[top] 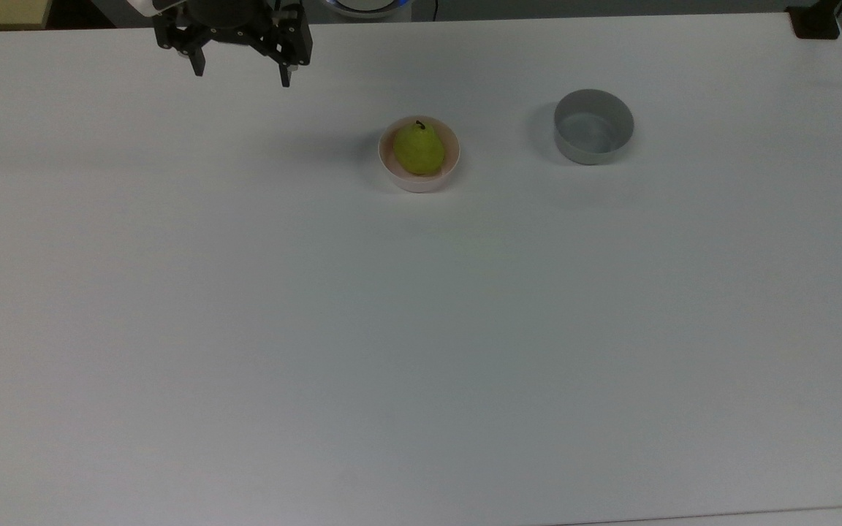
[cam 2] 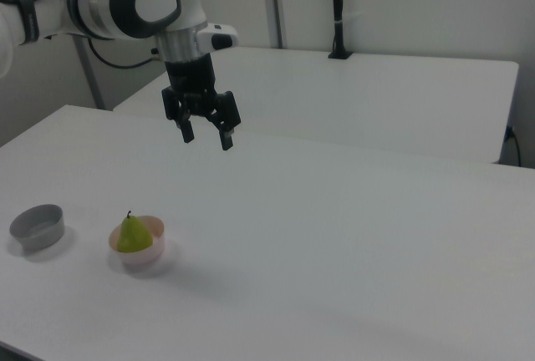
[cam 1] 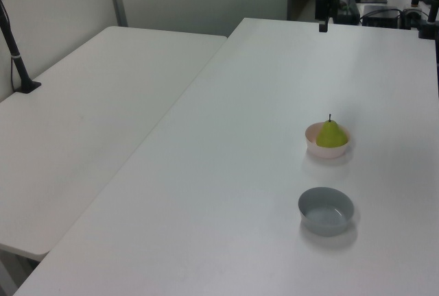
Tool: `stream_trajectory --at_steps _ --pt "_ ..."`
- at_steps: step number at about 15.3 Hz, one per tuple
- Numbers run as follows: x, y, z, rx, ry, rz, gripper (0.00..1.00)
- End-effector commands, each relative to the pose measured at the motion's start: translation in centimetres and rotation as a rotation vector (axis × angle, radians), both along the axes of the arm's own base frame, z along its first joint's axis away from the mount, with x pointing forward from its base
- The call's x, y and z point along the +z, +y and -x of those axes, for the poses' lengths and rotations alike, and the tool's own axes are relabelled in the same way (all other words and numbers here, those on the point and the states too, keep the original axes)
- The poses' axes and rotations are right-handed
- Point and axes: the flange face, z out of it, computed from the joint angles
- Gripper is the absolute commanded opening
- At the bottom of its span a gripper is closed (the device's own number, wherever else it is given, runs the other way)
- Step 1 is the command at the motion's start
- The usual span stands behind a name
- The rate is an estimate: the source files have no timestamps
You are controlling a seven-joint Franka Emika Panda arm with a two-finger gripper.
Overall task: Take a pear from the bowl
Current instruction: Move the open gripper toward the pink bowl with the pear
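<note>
Held wide open and high above the table (top: 245, 329), the gripper (top: 242, 71) is best brought over the pear (top: 418, 149), which sits stem-up in the pink bowl (top: 400, 178), and lowered straight so the rim is cleared.

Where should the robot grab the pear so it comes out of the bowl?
Probably around the wide belly of the small yellow-green pear, coming straight down from above. It lies in the pale pink round bowl with its dark stem toward the top view's far edge, so the rim blocks any side approach. The open tool hangs apart from it.
</note>
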Motion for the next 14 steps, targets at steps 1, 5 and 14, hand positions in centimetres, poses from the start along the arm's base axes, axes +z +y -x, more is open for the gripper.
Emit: stream_trajectory --at_steps 1,5,14 --pt "0.9 -0.3 -0.3 0.011 -0.029 -0.046 1.00" --pt "0.9 -1.5 0.0 0.053 -0.019 -0.053 1.00" --pt "0.5 8.3 -0.8 0.237 -0.009 -0.051 1.00"
